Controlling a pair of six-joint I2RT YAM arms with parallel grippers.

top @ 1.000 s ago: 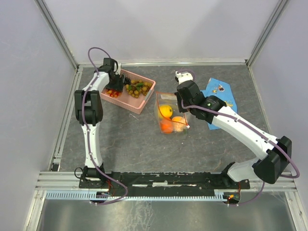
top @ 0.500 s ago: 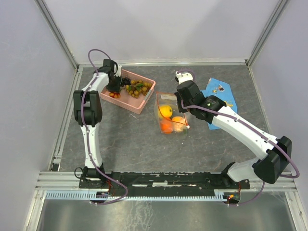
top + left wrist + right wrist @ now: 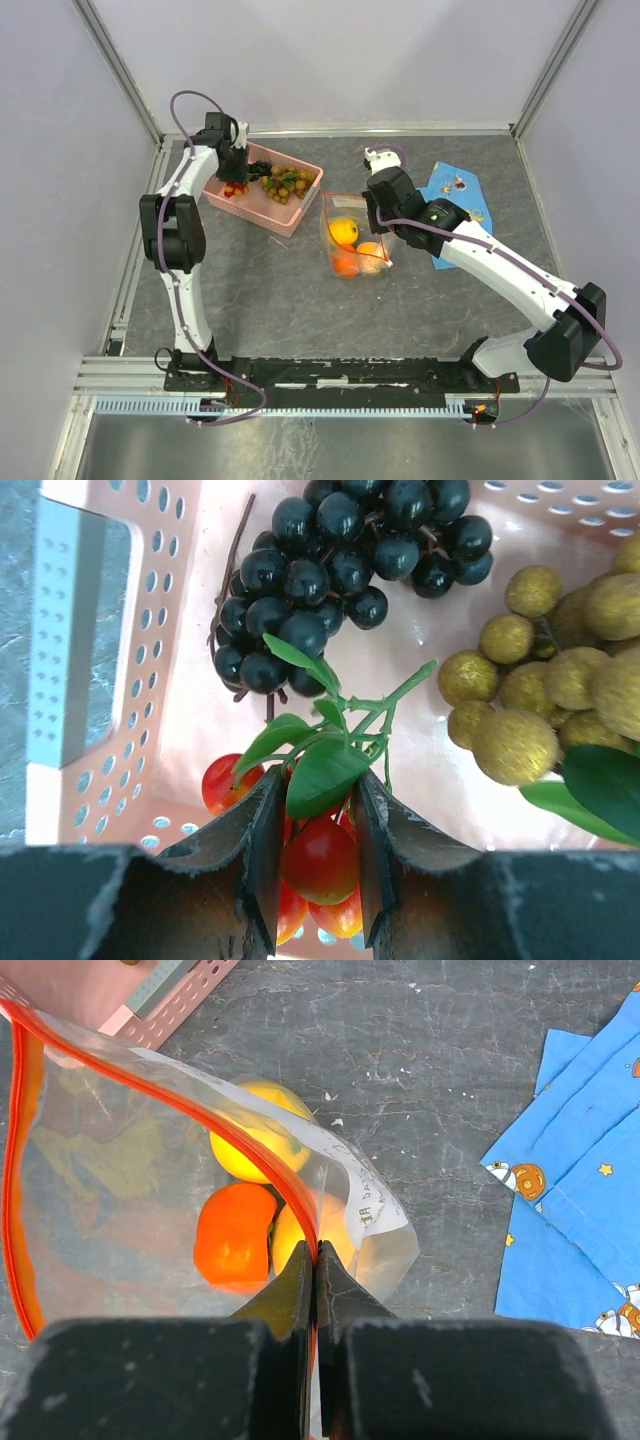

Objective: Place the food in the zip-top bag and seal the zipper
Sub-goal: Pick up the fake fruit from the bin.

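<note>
Jaws of the left gripper (image 3: 318,780) clamp light, probably slippery red cherries (image 3: 320,862) at 9 o'clock in the pink basket (image 3: 250,217); those of the right gripper (image 3: 315,1260) pinch the zipper (image 3: 170,1100) of the limp zip-top bag (image 3: 120,1170).

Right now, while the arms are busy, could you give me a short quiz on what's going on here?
1. True or false: the bag lies empty.
2. What is the left gripper clamped on? A) cherries B) a banana C) a spoon
3. Fill in: the right gripper is shut on the rim of the ____.

Key: 1 false, a lemon and an orange show inside; 2 A; 3 bag.
</note>
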